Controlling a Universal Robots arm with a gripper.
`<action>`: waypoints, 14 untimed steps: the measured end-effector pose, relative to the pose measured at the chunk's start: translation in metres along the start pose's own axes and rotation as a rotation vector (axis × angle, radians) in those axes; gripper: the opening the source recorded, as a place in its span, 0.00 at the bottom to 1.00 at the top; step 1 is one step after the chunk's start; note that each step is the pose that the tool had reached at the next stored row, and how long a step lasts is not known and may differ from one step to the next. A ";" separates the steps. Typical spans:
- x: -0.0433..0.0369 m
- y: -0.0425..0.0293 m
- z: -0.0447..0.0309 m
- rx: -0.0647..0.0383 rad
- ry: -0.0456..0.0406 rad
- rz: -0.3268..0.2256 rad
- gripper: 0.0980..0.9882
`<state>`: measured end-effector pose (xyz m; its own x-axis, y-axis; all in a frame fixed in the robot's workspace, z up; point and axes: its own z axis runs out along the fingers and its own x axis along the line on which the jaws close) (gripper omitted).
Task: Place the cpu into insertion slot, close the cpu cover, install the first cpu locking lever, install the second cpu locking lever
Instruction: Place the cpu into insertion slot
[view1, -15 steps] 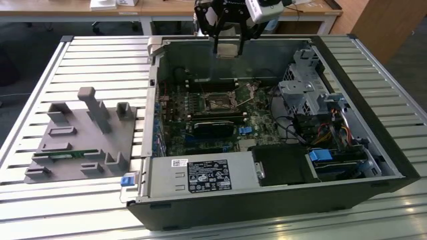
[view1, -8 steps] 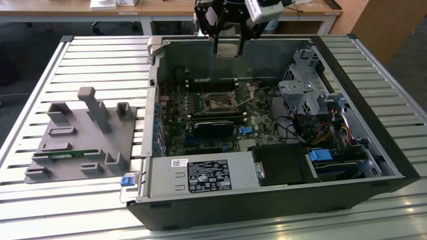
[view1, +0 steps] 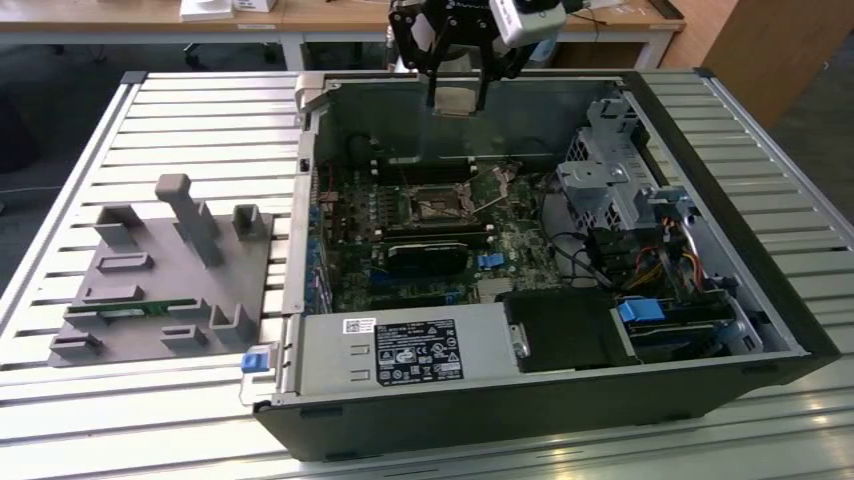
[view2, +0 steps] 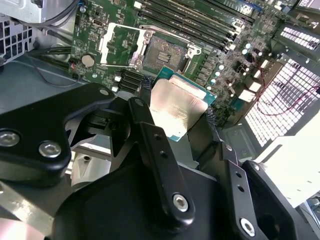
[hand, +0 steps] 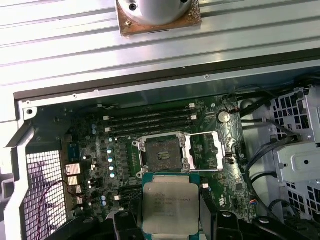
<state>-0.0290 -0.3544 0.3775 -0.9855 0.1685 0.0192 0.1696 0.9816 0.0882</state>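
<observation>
You had the gripper (view1: 454, 95) pinching the cpu (hand: 170, 207) by opposite edges, level above the computer case's (view1: 747, 300) motherboard, facing the bare insertion slot (hand: 161, 152) beside its opened cpu cover (hand: 205, 134).

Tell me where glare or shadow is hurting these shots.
Second wrist view: strong glare whitens the metal top of the cpu. First wrist view: the cpu is evenly lit. Exterior view: the computer case interior lies in shade around the insertion slot.
</observation>
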 end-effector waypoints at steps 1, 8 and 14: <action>0.0000 0.0000 0.0000 0.000 -0.0001 0.001 0.50; 0.0000 0.0000 0.0000 0.000 -0.0008 0.009 0.50; 0.0000 0.0000 0.0000 0.000 -0.0013 0.015 0.50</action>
<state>-0.0290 -0.3544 0.3774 -0.9829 0.1830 0.0191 0.1840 0.9789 0.0883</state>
